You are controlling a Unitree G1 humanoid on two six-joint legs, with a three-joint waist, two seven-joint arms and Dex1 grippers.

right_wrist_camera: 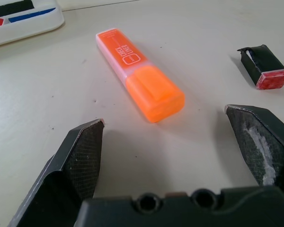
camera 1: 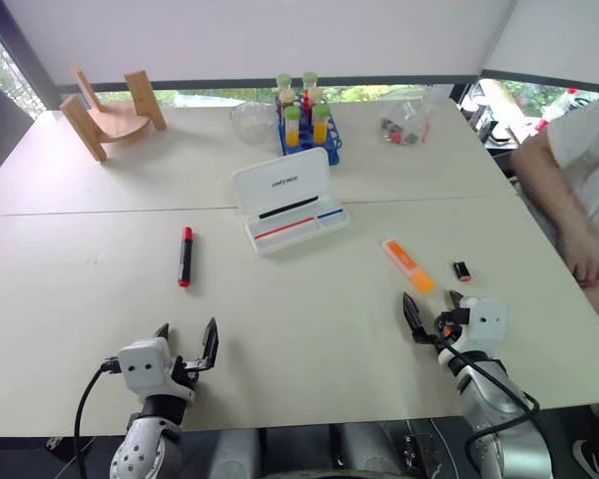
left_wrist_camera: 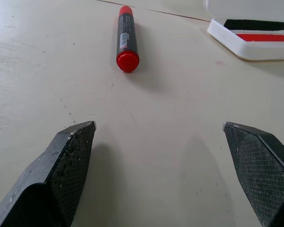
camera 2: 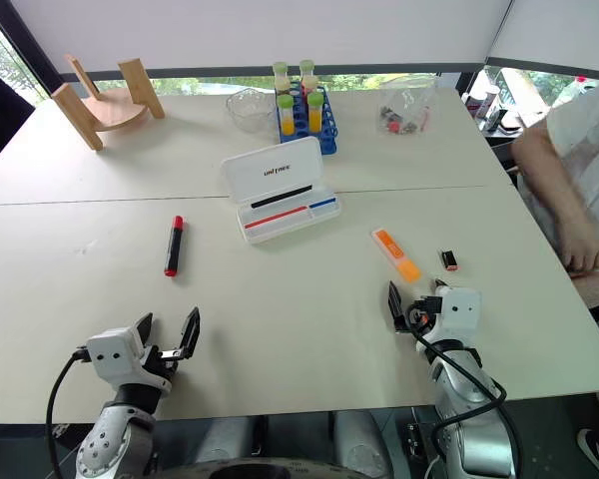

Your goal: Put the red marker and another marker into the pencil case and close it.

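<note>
White hard-plastic pencil case (camera 1: pixel 288 203) lies open on the table (camera 1: pixel 80 289). Left end effector (camera 1: pixel 188 349) gapes empty short of the red-capped black marker (camera 1: pixel 185 256); right end effector (camera 1: pixel 431 317) gapes empty just short of the flat orange highlighter (camera 1: pixel 407 265).

**Non-task items on table**

Wooden stand (camera 1: pixel 115 112) upper left. Blue tube rack (camera 1: pixel 307 128) with yellow-filled tubes top centre, clear bowl (camera 1: pixel 252 120) just beside. Clear bag (camera 1: pixel 407 122) upper right. Small black-and-red block (camera 1: pixel 462 270) right. Person's arm (camera 1: pixel 569 225) at right edge.
</note>
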